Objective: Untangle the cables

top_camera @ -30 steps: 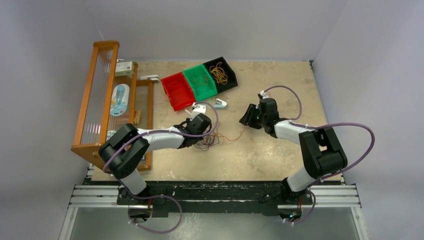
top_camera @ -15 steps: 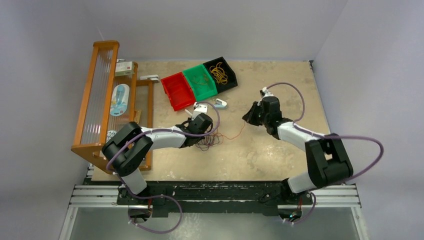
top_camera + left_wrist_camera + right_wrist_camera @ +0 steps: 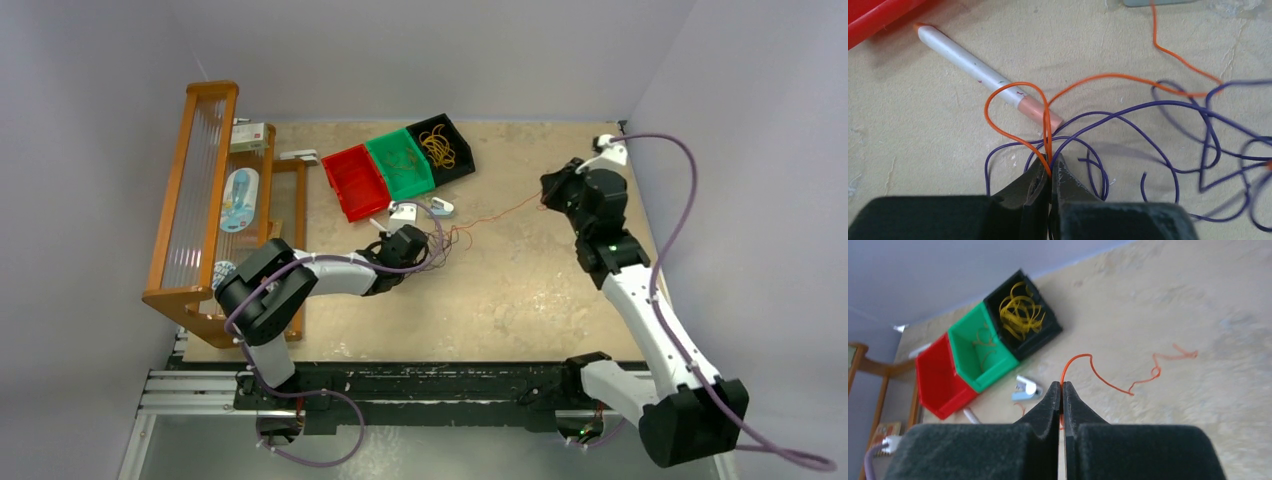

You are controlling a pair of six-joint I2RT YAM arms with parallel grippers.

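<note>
Here orange cable [image 3: 987, 110] pinched in left claw [image 3: 1050, 161] and right claw [image 3: 1062, 388].

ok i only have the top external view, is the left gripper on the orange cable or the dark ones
observer: left wrist view shows the left gripper shut on the orange cable, where its loop crosses itself.
operator: and the dark ones
observer: they are purple cables, looping on the table around that gripper; whether one is pinched too, I cannot tell.
operator: and the other side
observer: the right gripper is shut on an orange cable too, a wavy length hanging loose in the air.
</note>
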